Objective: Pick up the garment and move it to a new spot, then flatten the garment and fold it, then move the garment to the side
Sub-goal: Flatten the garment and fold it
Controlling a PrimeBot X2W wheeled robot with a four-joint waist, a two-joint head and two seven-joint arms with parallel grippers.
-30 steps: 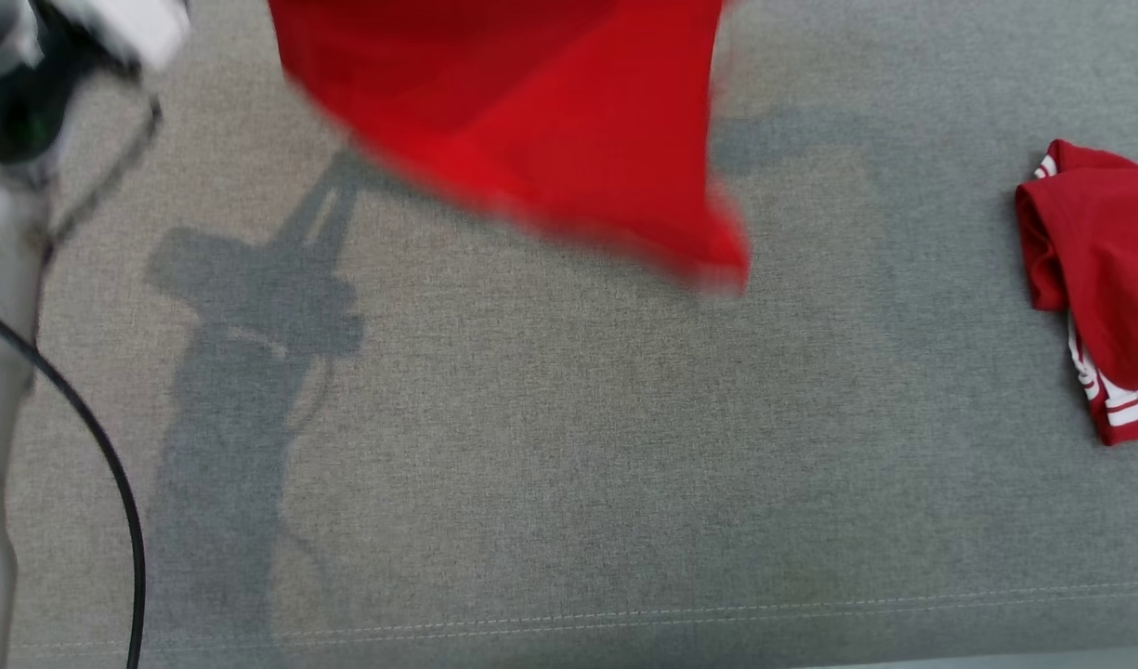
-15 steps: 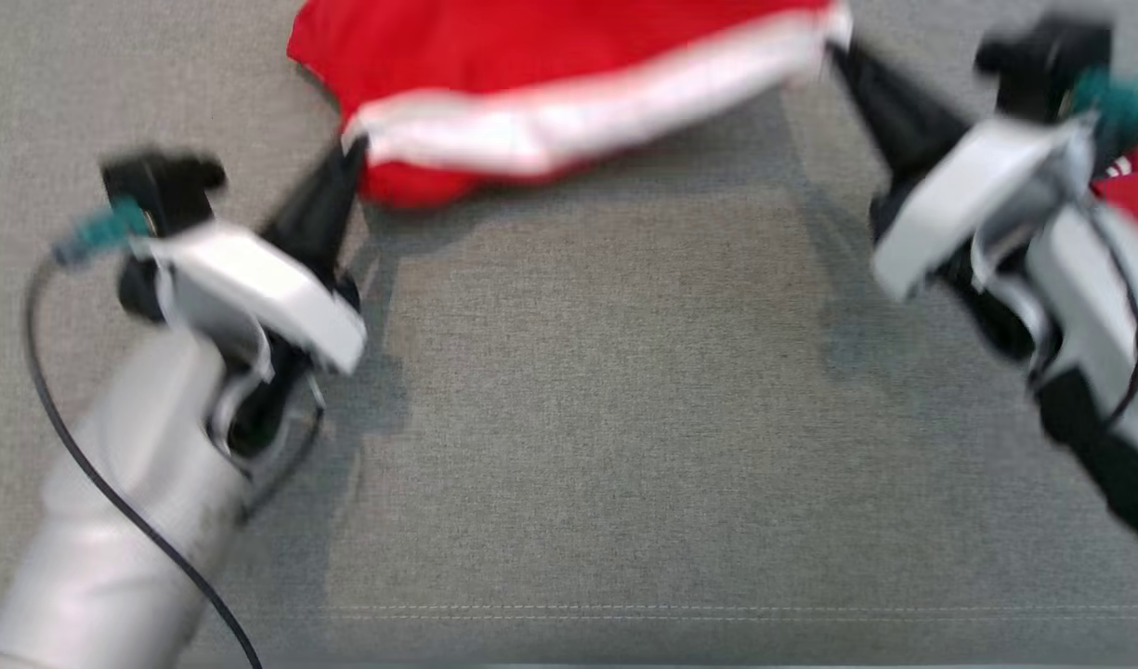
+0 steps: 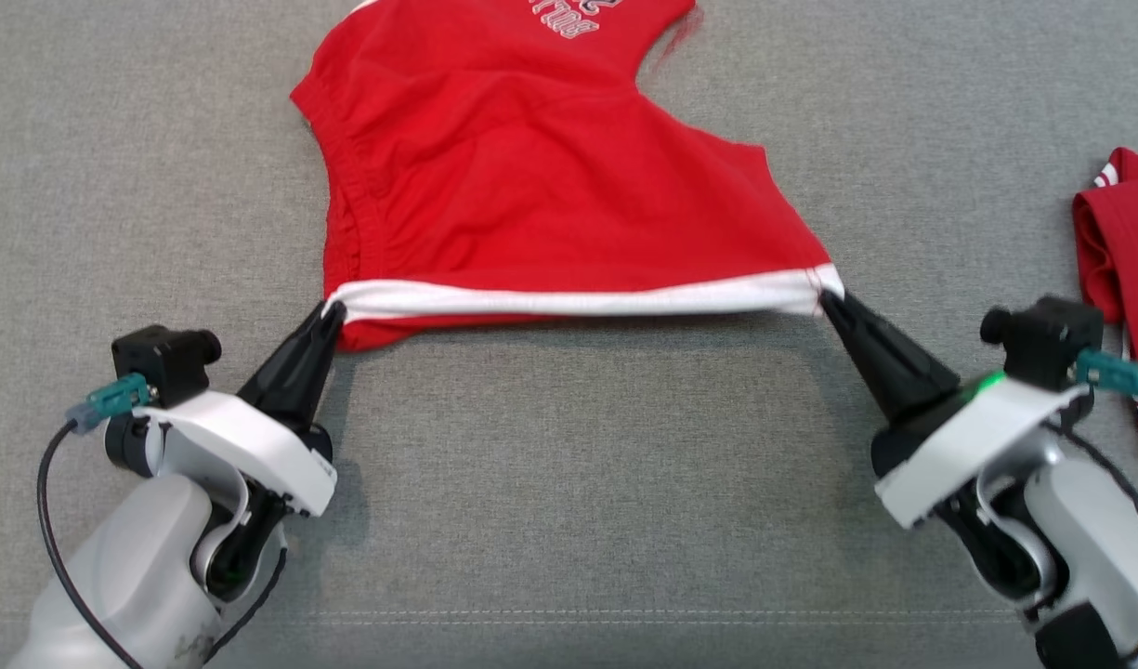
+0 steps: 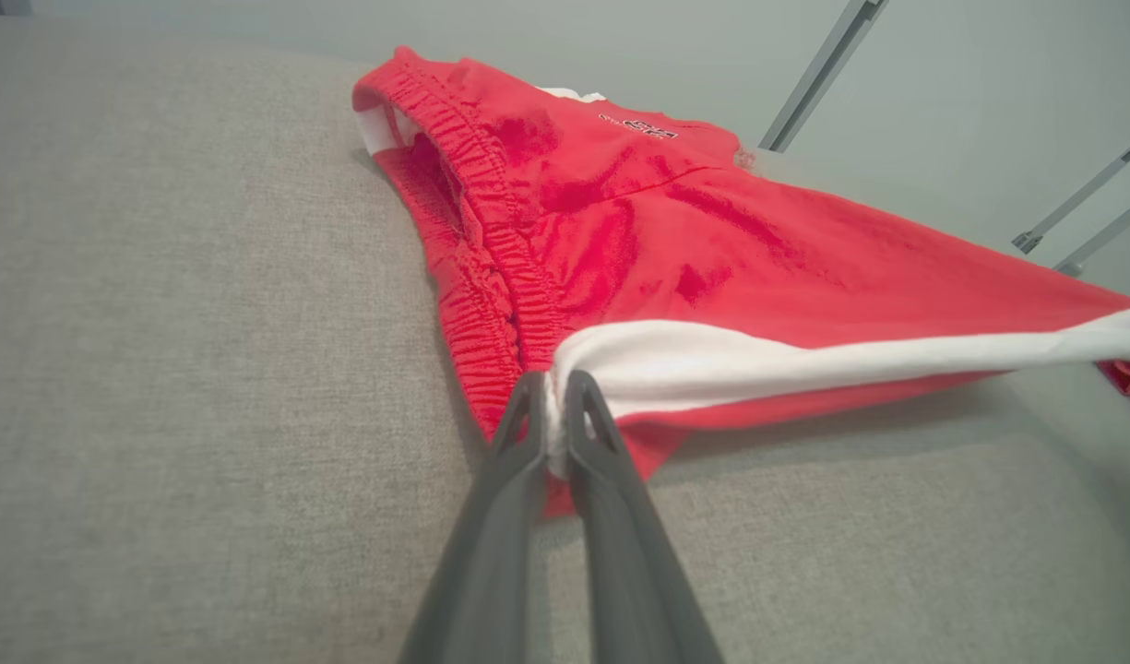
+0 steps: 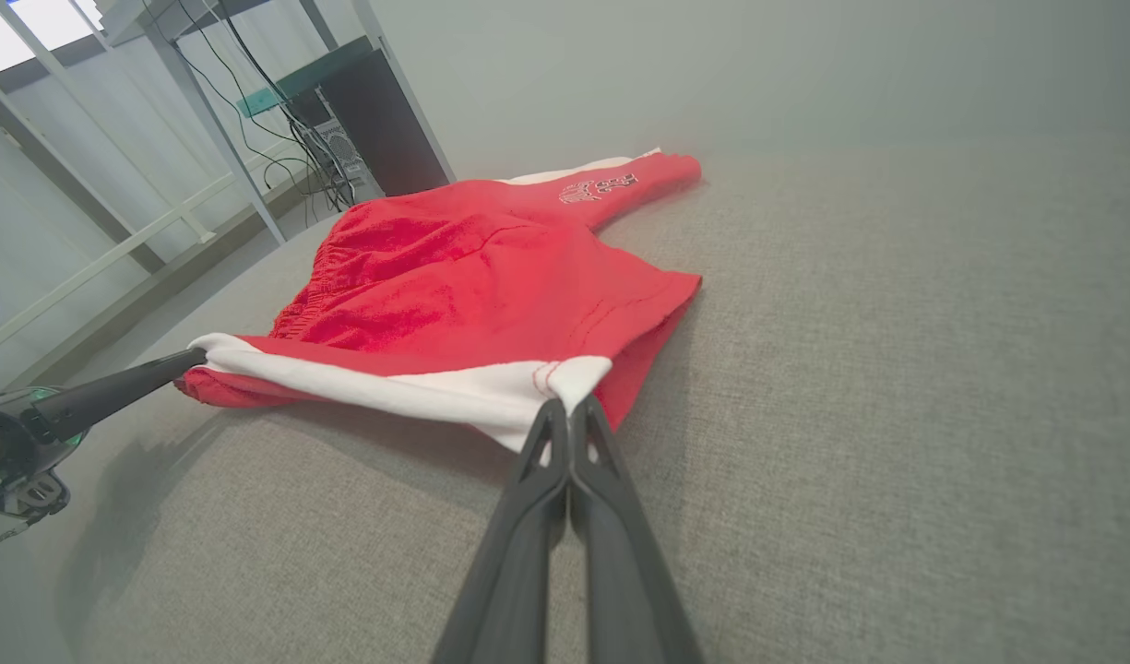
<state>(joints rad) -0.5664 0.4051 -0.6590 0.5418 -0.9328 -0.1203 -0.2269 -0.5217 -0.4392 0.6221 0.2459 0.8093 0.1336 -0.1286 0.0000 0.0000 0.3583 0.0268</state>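
Observation:
The garment (image 3: pixel 541 186) is a pair of red shorts with a white side stripe and pale lettering, spread over the grey cushioned surface (image 3: pixel 578 483). My left gripper (image 3: pixel 332 314) is shut on the stripe's left end, by the gathered waistband. At the stripe's right end my right gripper (image 3: pixel 827 297) is shut on the leg hem corner. The white stripe is stretched taut between them, slightly above the surface. In the left wrist view the garment (image 4: pixel 675 249) is pinched between my left gripper's (image 4: pixel 555 392) fingertips. In the right wrist view the garment's corner is pinched between my right gripper's fingertips.
A second red garment with white stripes (image 3: pixel 1121 260) lies crumpled at the right edge, beside my right wrist. The surface's stitched front seam (image 3: pixel 624 613) runs near the bottom. A metal frame and cables (image 5: pixel 279 101) stand beyond the far side.
The garment has come down from the air onto the surface and been drawn toward me, now stretched flat between both grippers. The head view has also shifted.

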